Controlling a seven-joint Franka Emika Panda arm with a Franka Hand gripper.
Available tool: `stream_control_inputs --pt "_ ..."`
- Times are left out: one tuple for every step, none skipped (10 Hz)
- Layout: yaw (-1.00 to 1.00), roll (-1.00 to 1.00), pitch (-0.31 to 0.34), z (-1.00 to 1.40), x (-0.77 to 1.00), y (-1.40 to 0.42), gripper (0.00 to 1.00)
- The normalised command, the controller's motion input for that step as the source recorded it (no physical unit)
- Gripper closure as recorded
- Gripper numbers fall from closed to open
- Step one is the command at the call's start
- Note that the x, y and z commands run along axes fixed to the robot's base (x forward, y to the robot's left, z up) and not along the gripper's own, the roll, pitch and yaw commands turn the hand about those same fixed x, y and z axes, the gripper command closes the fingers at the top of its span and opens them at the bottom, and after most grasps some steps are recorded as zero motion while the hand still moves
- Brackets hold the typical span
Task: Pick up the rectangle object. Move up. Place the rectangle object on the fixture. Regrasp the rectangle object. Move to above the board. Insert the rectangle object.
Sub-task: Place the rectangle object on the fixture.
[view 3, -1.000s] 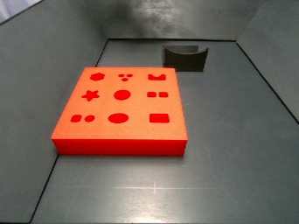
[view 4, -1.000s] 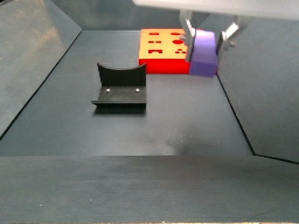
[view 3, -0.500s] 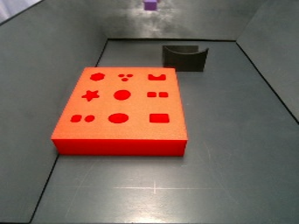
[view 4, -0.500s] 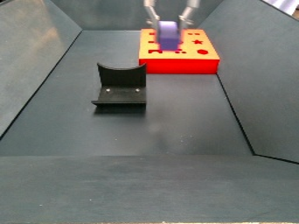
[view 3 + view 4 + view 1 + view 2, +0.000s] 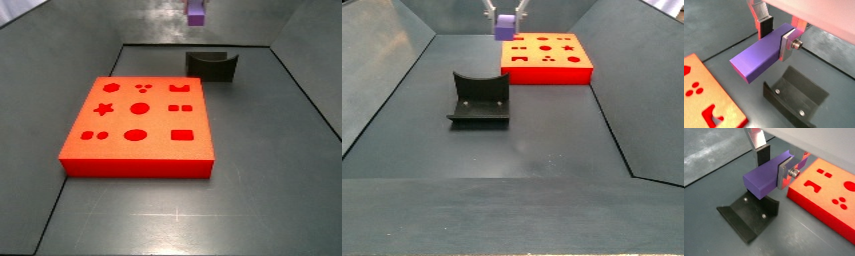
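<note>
Rectangle object (image 5: 763, 56), seemingly rigid, light and smooth, sat clamped near 1 end in the end effector (image 5: 778, 36), above the fixture (image 5: 795, 97).

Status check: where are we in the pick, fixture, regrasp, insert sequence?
Pick and lift look done: the gripper is shut on the purple rectangle object, held in the air. In hand: carrying it above the fixture, whose recess is empty. Left: placing on the fixture, regrasp, moving above the board, inserting.
</note>
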Motion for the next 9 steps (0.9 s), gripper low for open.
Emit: stream_control_inputs --pt "0.03 0.09 0.111 -0.01 0.27 -0.09 1.0" --pt "0.0 -1.0 -0.028 0.18 0.68 0.27 1.0" --pt "0.0 -1.0 -0.021 0.17 0.58 0.28 1.0" --pt "-0.02 -1.0 -0.004 0.1 0.47 0.23 1.0" --pt "-0.02 -1.0 0.018 0.03 0.37 0.11 1.0" --pt "-0.02 -1.0 0.034 0.02 0.3 0.08 1.0" --pt "-0.03 -1.0 0.051 0.01 0.24 0.07 1.0" --pt "-0.04 -1.0 0.066 0.0 0.17 0.06 1.0" --pt "-0.05 -1.0 0.079 -0.01 0.09 0.05 1.0"
